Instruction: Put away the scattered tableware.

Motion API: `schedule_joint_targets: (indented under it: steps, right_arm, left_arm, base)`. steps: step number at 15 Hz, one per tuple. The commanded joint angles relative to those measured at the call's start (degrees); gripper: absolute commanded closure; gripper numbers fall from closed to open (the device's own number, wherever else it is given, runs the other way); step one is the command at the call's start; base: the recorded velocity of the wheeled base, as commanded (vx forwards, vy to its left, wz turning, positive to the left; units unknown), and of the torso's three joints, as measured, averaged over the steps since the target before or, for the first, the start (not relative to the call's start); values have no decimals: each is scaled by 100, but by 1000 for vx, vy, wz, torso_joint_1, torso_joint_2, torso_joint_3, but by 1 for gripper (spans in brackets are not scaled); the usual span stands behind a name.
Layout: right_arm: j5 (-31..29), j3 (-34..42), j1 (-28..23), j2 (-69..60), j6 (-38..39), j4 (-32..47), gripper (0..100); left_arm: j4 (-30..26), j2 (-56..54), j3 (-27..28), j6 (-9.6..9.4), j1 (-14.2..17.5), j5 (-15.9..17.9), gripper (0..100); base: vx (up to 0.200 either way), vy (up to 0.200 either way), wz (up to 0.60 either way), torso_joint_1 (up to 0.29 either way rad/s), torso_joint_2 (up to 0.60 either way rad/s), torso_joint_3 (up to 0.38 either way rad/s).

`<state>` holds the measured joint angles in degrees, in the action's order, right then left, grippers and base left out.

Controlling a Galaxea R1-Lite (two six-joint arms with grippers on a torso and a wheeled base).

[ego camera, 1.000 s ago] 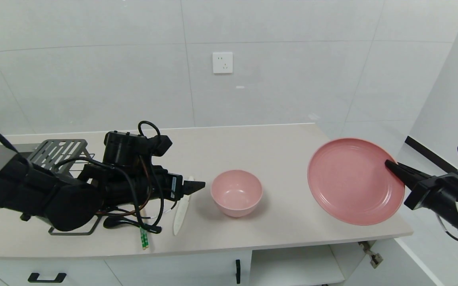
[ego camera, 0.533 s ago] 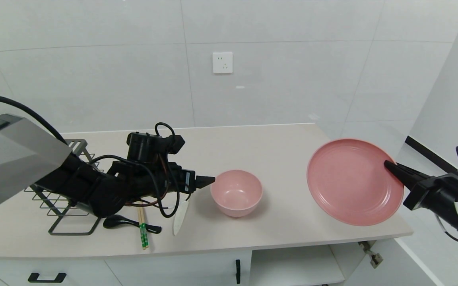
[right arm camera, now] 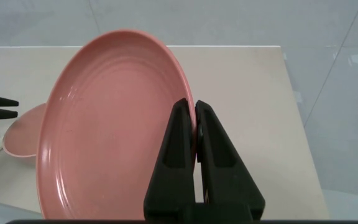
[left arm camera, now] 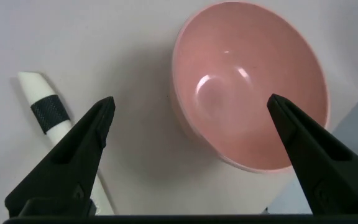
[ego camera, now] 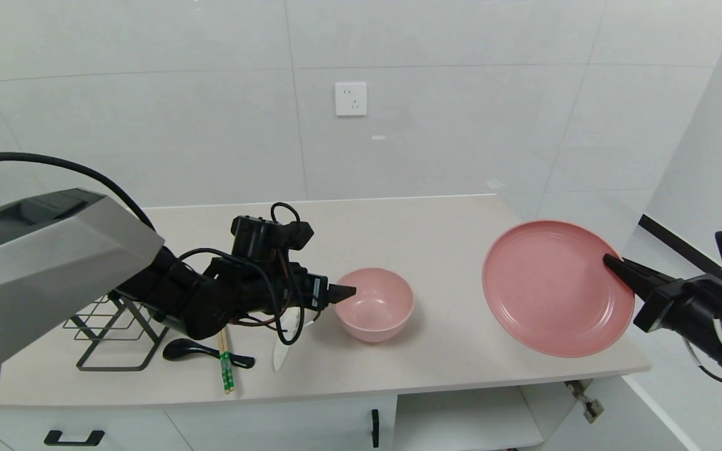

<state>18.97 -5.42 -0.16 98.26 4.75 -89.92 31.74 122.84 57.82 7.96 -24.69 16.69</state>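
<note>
Left gripper (ego camera: 345,292) has advanced toward 3 o'clock; its tip now reaches the pink bowl's (ego camera: 378,308) 9 o'clock rim.

light: bright, even and diffuse, coming from overhead.
shadows: a soft grey halo on the counter (ego camera: 436,250) around the bowl (ego camera: 373,304); in the left wrist view it spreads toward the white utensil (left arm camera: 48,112).
glare: small white highlights inside the bowl, a faint pale streak on the glossy wall tiles (ego camera: 378,136), and a dull sheen on the plate (ego camera: 555,288).
dark areas: the left gripper (left arm camera: 190,99) and right gripper (right arm camera: 196,109) are near-black with little surface detail.
distortion: tile lines bow toward the edges of the head view.
</note>
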Motion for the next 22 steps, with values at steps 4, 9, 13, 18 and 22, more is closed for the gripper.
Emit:
schedule_joint_targets:
  steps: [4, 9, 13, 18, 22]
  right_arm:
    - [2, -2, -2, 1, -1, -8, 100]
    - [2, -2, -2, 1, -1, -8, 100]
    - [2, -11, -2, 1, -1, -8, 100]
    - [2, -11, -11, 1, -1, -8, 100]
    - [2, -20, -28, -17, -1, -8, 100]
  left_arm:
    - [-10, 319, 186, 13, -54, -25, 0]
    - [-274, 548, 458, 39, -124, -34, 0]
    - [-344, 592, 467, 39, -230, -43, 0]
    - [-432, 662, 476, 39, -265, -184, 100]
    - [-450, 495, 406, 74, -256, -192, 100]
  base:
    - [0, 0, 0, 0, 0, 0]
    - [0, 0, 0, 0, 0, 0]
    - [0, 0, 0, 0, 0, 0]
    - [0, 0, 0, 0, 0, 0]
    - [0, 0, 0, 0, 0, 0]
